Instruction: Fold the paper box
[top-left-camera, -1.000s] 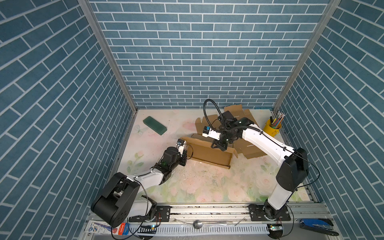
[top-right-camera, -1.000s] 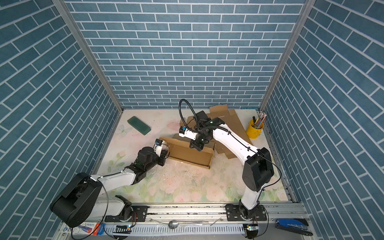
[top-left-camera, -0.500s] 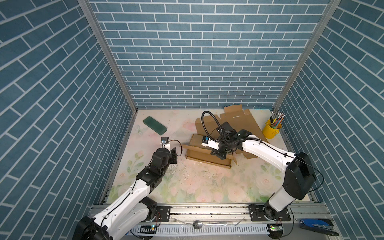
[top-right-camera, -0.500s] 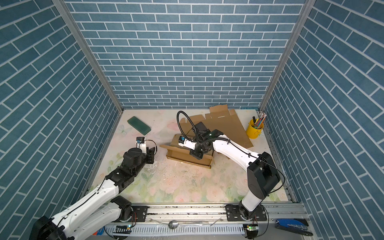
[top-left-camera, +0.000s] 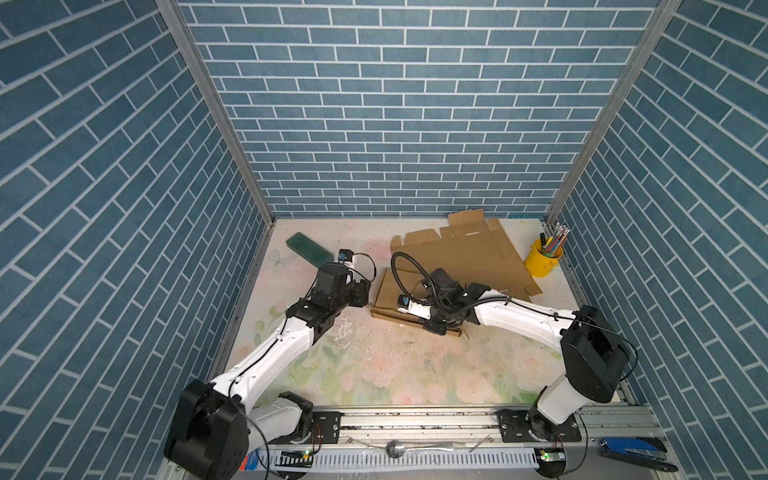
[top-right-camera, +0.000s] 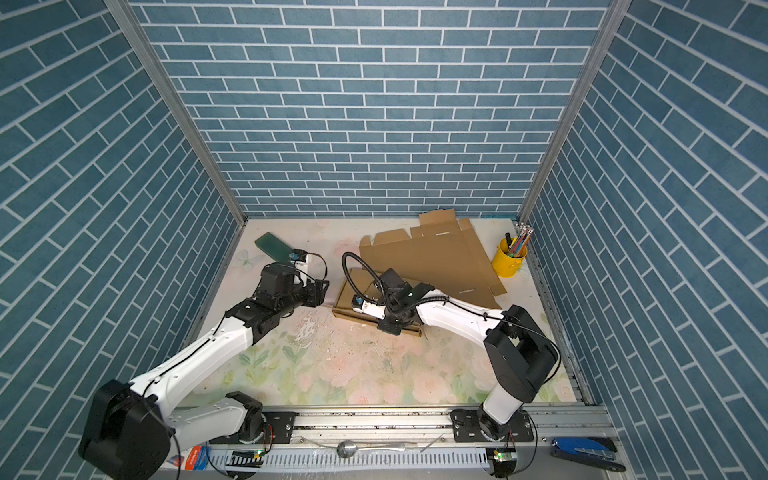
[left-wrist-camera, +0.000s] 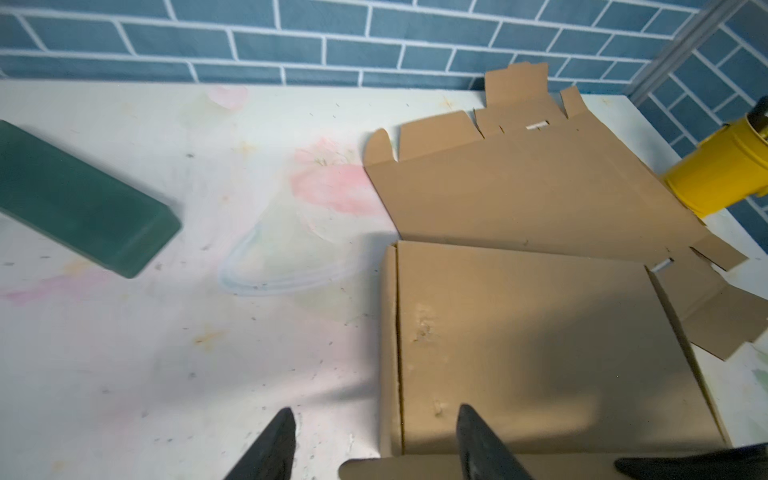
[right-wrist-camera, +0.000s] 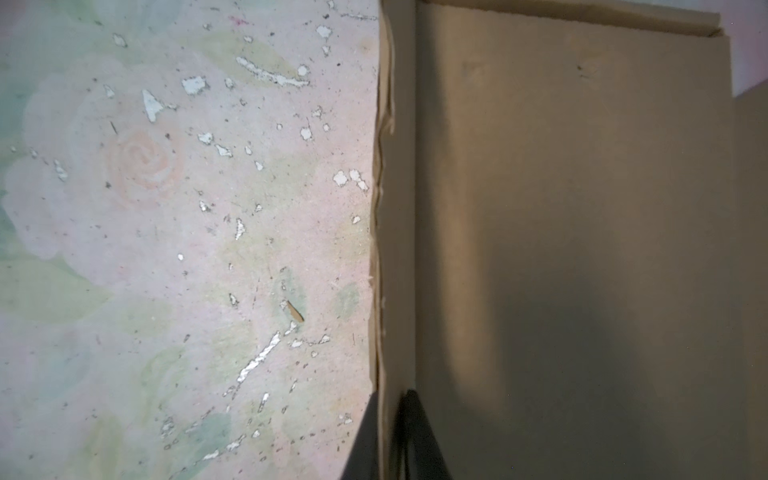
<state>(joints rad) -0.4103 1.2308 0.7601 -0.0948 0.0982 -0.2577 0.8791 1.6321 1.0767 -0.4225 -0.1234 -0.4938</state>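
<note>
Since the earlier frames the left arm has risen beside the paper box (top-left-camera: 395, 291) with its jaws spreading. The box, which showed a taller front wall a second ago, now looks lower on the table (top-left-camera: 374, 365). The right arm has slid toward the box's lower edge.

At the upper left of the floor in both top views lies a green block (top-right-camera: 272, 247), well apart from the work. Just right of it, the left gripper (top-left-camera: 365, 293) hangs open and holds nothing. In the left wrist view its fingers (left-wrist-camera: 478, 440) stand wide at the bottom of the frame. One is over bare table and the other over the box panel, with the box's left side wall (left-wrist-camera: 390, 332) between them. Whether they touch the card, I cannot tell.

The box lies immediately right of that gripper, near the middle of the floor. Its long axis runs left to right and dips slightly toward the lower right. The left arm is therefore nearest the short left end, and I judge that raising or tucking that wall falls to it.

Further right, the right gripper (top-left-camera: 436, 326) sits on the near long wall (right-wrist-camera: 395, 208), toward its right end. Its fingertips (right-wrist-camera: 415, 432) are closed narrowly on either side of the doubled edge.

Beyond the box, toward the upper right, a flat cardboard sheet (top-left-camera: 465, 253) lies unfolded. A yellow cup (top-left-camera: 542, 262) of pencils stands at the far right.
</note>
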